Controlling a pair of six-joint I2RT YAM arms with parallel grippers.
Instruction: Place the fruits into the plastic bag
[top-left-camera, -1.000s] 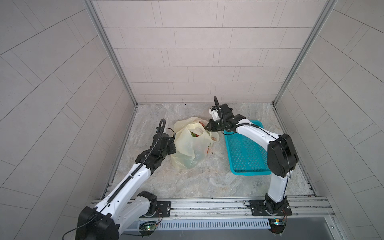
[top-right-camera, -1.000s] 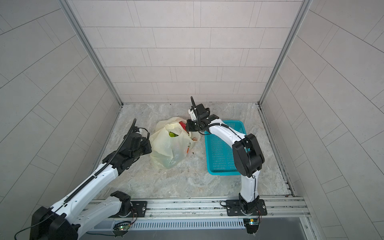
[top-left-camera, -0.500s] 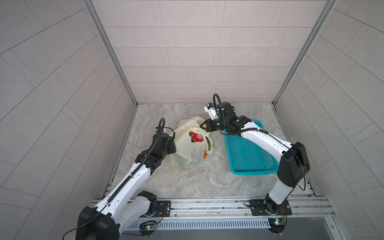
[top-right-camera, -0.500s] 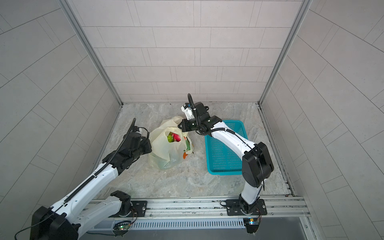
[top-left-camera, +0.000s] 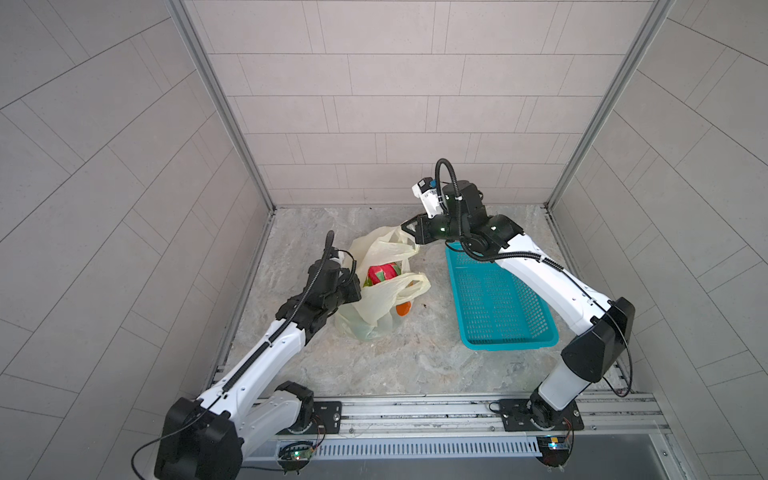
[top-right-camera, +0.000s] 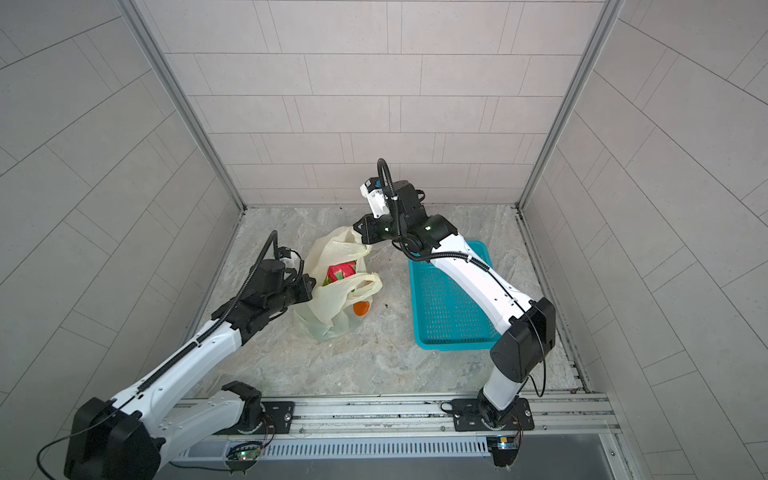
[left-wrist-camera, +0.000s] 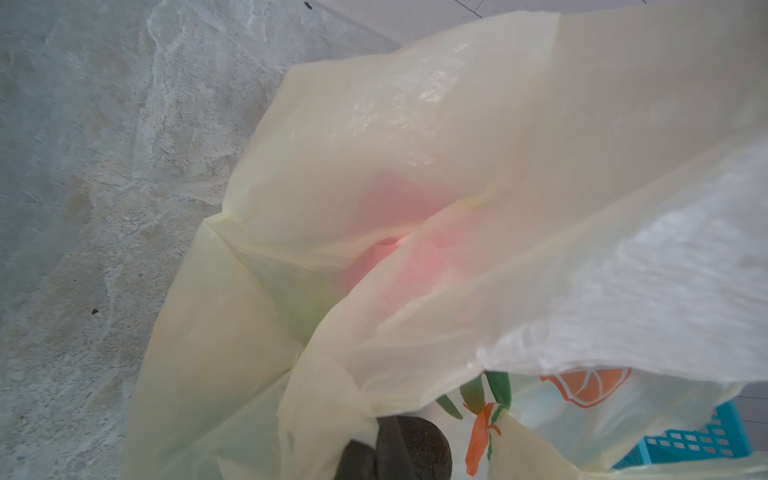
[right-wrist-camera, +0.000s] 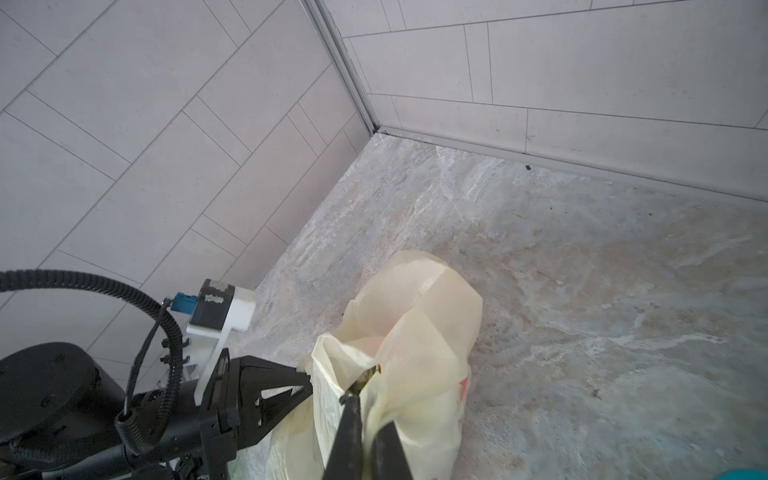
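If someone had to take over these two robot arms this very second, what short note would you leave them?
Left gripper: shut on the near-side rim of the thin cream-yellow plastic bag.
Right gripper: shut on the bag's far loop handle, holding it up.
Fruits: a pink-red, green-tipped dragon fruit shows in the bag's mouth; the orange patch at the bag's right side is a fruit picture printed on the bag.
The teal perforated plastic basket holds no fruit.
Done: no loose fruit lies on the stone-patterned tabletop.
Left: let go of the bag.
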